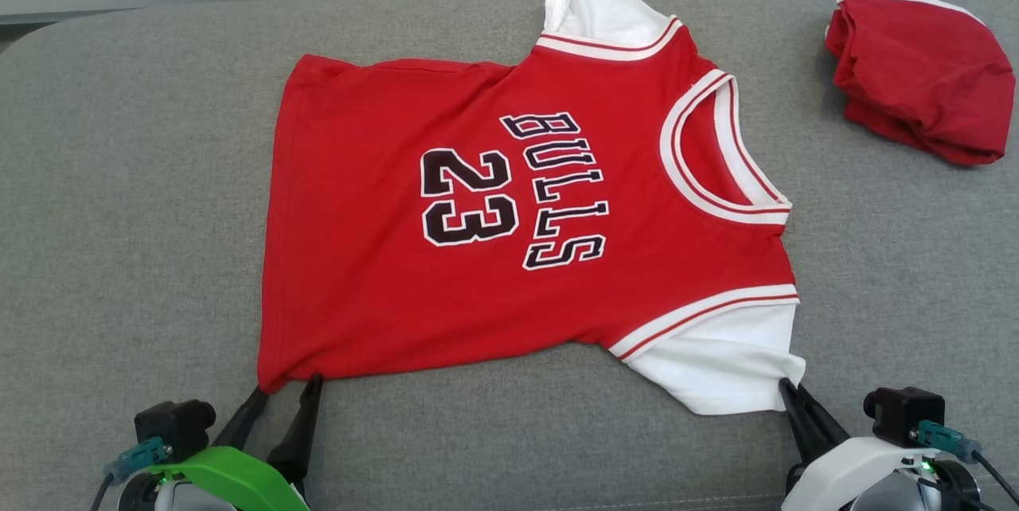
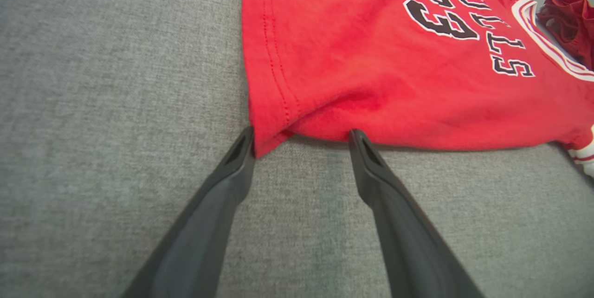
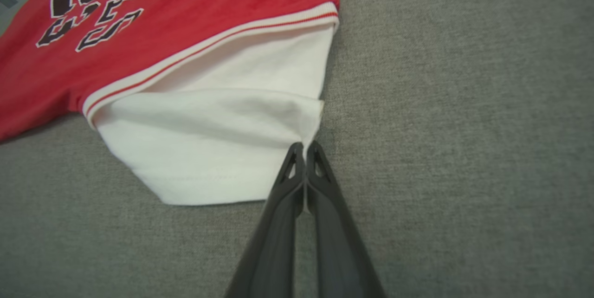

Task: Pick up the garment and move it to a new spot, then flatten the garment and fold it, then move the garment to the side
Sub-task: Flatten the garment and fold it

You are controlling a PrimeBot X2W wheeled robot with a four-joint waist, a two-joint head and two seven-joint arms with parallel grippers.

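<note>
Head cam: garment (image 1: 358,256) lies spread front-up on the grey fabric worktop (image 1: 119,216), roughly centred. Its neck opening points to my right and its hem to my left, with black "BULLS 23" lettering (image 1: 509,189) showing. One white sleeve is crumpled at the far edge, and the other white sleeve (image 1: 716,368) is on the near side. A separate red bundle (image 1: 923,89) sits far right, well apart from the garment. The left claw (image 1: 289,385) is at the near hem corner with its fingers spread. The right claw (image 1: 786,385) is at the near sleeve's corner with its fingers together.

Left wrist cam: left claw (image 2: 301,133) is open. One fingertip touches the stitched hem corner of the garment (image 2: 371,56) and the other sits right at the side edge, so the corner lies between the fingers and nothing is clamped. The red bundle (image 2: 571,24) shows at upper right, and the worktop (image 2: 116,80) is grey weave.

Right wrist cam: right claw (image 3: 306,146) is closed, pinching the corner of the white sleeve (image 3: 209,149). The fabric draws up into a fold towards the fingertips. The garment's (image 3: 162,33) red body with striped trim lies flat beyond it, on the worktop (image 3: 464,103).
</note>
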